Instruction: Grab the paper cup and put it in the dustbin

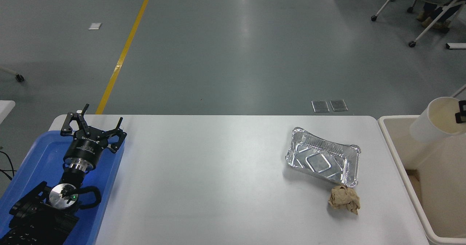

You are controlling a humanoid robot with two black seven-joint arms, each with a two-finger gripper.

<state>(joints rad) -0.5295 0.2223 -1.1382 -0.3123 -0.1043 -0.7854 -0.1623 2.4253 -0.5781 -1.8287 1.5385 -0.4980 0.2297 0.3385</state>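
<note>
The paper cup point(435, 120) is white with a cream inside. It hangs tilted in the air at the right edge, its mouth turned up and to the right, over the far end of the cream dustbin point(390, 141). Only a small black piece of my right gripper point(461, 112) shows, at the cup's rim, and it holds the cup there. The rest of the right arm is out of the picture. My left gripper point(96, 125) is parked at the lower left with its fingers spread open and empty.
A blue plastic tray point(40, 157) lies under the parked left arm. A silver foil tray point(322, 157) and a crumpled brown paper ball point(344, 199) lie on the white table point(204, 179) near the dustbin. A wheeled chair stands far off at the top right.
</note>
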